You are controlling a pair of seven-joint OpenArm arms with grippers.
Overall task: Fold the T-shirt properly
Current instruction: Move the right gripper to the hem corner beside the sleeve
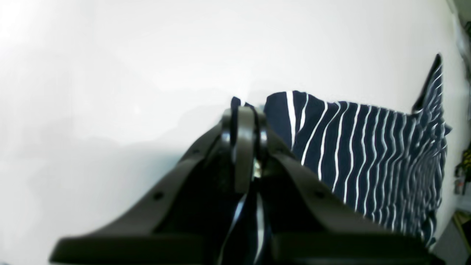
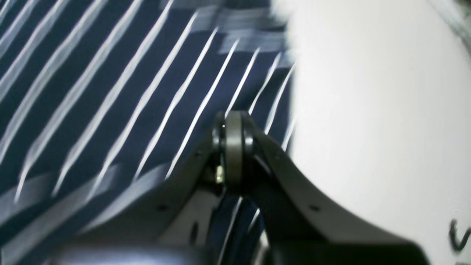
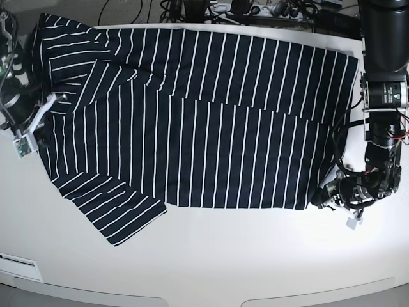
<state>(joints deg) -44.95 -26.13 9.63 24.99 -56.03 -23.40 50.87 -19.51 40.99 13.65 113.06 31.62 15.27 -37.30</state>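
The T-shirt [image 3: 192, 128], dark navy with thin white stripes, lies spread across the white table, one sleeve [image 3: 121, 214] pointing toward the front left. My left gripper [image 3: 317, 198] is at the shirt's front right corner. In the left wrist view the left gripper [image 1: 244, 110] is shut with striped fabric pinched between its fingers, and the shirt [image 1: 368, 154] stretches away to the right. My right gripper [image 3: 51, 102] is above the shirt's left edge. In the right wrist view the right gripper [image 2: 232, 121] is shut and empty, in the air above the edge of the shirt [image 2: 110, 92].
The white table [image 3: 223, 256] extends in front of the shirt to its rounded front edge. Cables and a power strip [image 3: 255, 9] lie along the back edge. A small black mark [image 2: 458, 235] is on the table near the right gripper.
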